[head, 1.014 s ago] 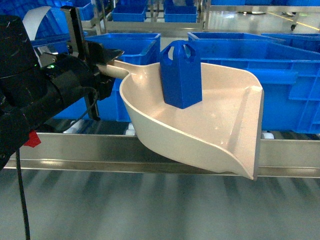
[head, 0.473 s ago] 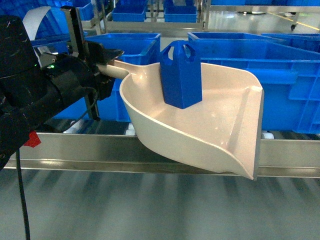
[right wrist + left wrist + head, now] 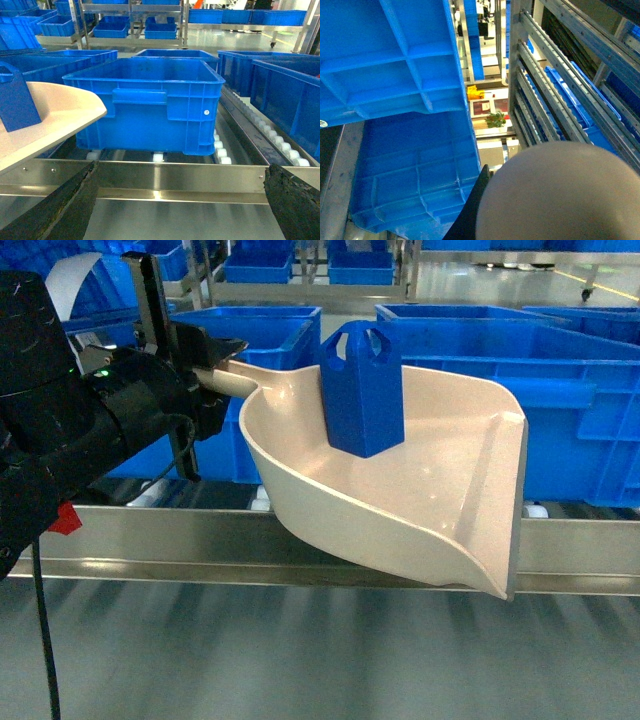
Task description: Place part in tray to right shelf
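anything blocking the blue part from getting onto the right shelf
The part stands in the tray, held by the left gripper above the shelf's front rail. Large blue crates already fill the rollers behind it, so little free shelf space shows.

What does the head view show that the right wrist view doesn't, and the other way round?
Only the head view shows the left gripper shut on the tray's handle, and the whole tray held above the steel front rail, with the part upright in it.

Only the right wrist view shows the right gripper, open and empty, and the rollers beside the nearest blue crate.

Both show the tray, the part, the rail and blue crates.
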You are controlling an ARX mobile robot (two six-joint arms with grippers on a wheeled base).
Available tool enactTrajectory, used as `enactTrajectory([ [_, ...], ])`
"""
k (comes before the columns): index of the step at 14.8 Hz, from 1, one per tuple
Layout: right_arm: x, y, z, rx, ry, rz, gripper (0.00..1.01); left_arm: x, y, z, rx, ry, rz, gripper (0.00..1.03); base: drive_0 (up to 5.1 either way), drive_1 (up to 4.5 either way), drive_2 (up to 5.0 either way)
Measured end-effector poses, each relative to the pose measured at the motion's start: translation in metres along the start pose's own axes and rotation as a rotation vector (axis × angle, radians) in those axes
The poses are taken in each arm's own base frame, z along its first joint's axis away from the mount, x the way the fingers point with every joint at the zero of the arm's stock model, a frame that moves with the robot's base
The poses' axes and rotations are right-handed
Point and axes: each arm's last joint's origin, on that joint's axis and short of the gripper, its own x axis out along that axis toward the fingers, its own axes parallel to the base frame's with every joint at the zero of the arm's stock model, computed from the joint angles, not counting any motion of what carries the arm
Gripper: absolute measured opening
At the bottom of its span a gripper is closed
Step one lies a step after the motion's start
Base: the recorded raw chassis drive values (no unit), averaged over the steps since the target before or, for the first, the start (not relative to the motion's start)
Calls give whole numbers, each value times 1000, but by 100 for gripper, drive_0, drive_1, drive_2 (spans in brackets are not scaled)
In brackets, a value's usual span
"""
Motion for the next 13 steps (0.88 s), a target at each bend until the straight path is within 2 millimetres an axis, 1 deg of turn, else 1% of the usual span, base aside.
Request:
enactTrajectory([
  [13,0,0,0,0,0,0,98,0,0,0,0,0,0,12,0,0,0],
])
